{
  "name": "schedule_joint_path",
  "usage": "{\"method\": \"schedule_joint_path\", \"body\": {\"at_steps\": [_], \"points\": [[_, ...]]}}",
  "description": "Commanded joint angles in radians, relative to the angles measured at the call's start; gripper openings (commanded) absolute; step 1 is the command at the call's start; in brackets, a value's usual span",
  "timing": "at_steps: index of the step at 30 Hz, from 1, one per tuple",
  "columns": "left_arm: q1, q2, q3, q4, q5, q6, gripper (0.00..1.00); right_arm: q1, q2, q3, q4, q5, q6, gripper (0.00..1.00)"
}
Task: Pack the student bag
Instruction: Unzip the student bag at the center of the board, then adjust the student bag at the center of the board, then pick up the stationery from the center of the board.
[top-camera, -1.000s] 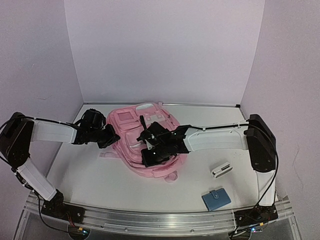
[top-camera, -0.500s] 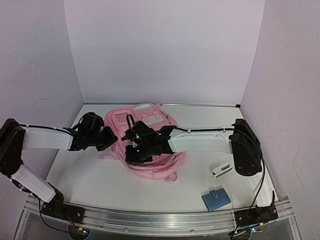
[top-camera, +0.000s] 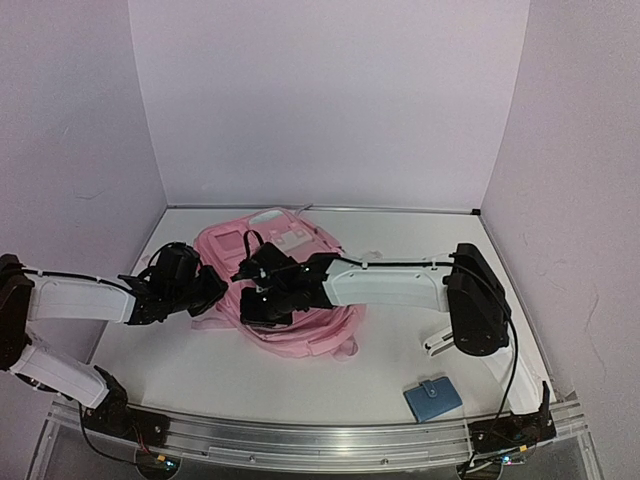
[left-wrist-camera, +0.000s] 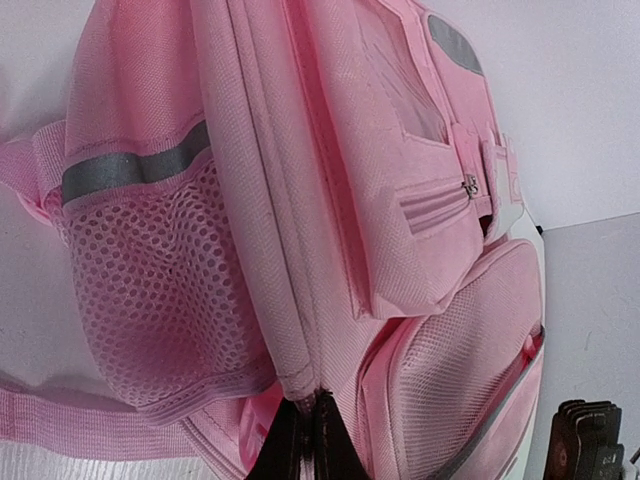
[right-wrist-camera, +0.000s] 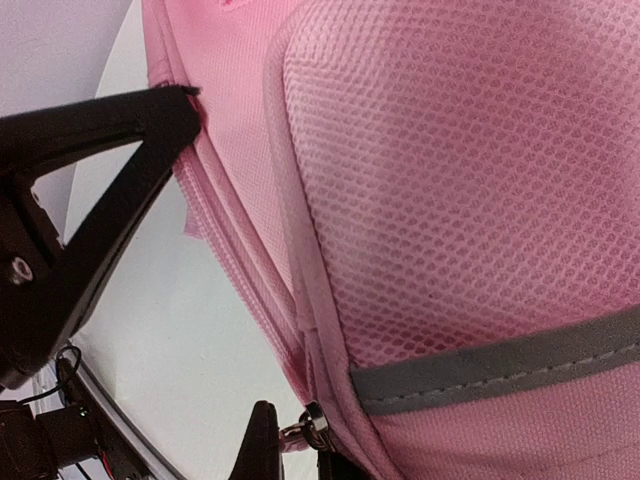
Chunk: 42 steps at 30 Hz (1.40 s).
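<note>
The student bag (top-camera: 316, 318) is a large pink backpack lying on the table, between the two arms in the top view. My left gripper (top-camera: 216, 288) is at its left side. In the left wrist view it (left-wrist-camera: 305, 440) is shut on a seam edge of the student bag (left-wrist-camera: 330, 200), beside a mesh side pocket (left-wrist-camera: 150, 270). My right gripper (top-camera: 252, 302) reaches over the bag from the right. In the right wrist view it (right-wrist-camera: 296, 452) is shut on a metal zipper pull (right-wrist-camera: 312, 430) at the edge of the student bag (right-wrist-camera: 450, 200).
A blue wallet (top-camera: 432, 398) lies near the front right of the table. A white object (top-camera: 437, 341) sits just behind it, partly hidden by the right arm. White walls stand close on the left, back and right. The left gripper's black finger (right-wrist-camera: 100, 150) shows in the right wrist view.
Both grippers have moved left and nearer, and the bag has shifted left with them. The right gripper has travelled left along the bag's edge, towards the left gripper.
</note>
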Motion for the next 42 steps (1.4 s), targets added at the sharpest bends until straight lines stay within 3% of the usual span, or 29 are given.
{"method": "schedule_joint_path", "body": {"at_steps": [1,4,15,20,27,31,42], "points": [[-0.05,-0.021,-0.032,0.01,0.148,-0.022,0.0,-0.097,0.042,0.086,0.215,0.017,0.022,0.02],[-0.05,-0.024,-0.03,0.001,0.155,-0.023,0.0,-0.113,0.014,0.08,0.223,-0.008,-0.003,0.08],[-0.049,-0.002,-0.016,-0.058,0.108,-0.017,0.0,-0.13,-0.36,-0.27,0.218,-0.071,-0.225,0.57],[-0.048,0.021,-0.023,-0.041,0.12,-0.004,0.0,-0.206,-0.596,-0.505,0.16,0.036,-0.211,0.72],[-0.049,0.068,-0.011,-0.02,0.148,0.005,0.0,-0.339,-0.809,-0.757,-0.067,0.303,-0.138,0.97],[-0.049,0.086,-0.003,-0.006,0.161,0.016,0.0,-0.445,-0.887,-0.894,-0.134,0.355,-0.058,0.98],[-0.049,0.051,-0.006,-0.056,0.147,0.058,0.0,-0.652,-1.033,-1.194,-0.163,0.322,0.184,0.96]]}}
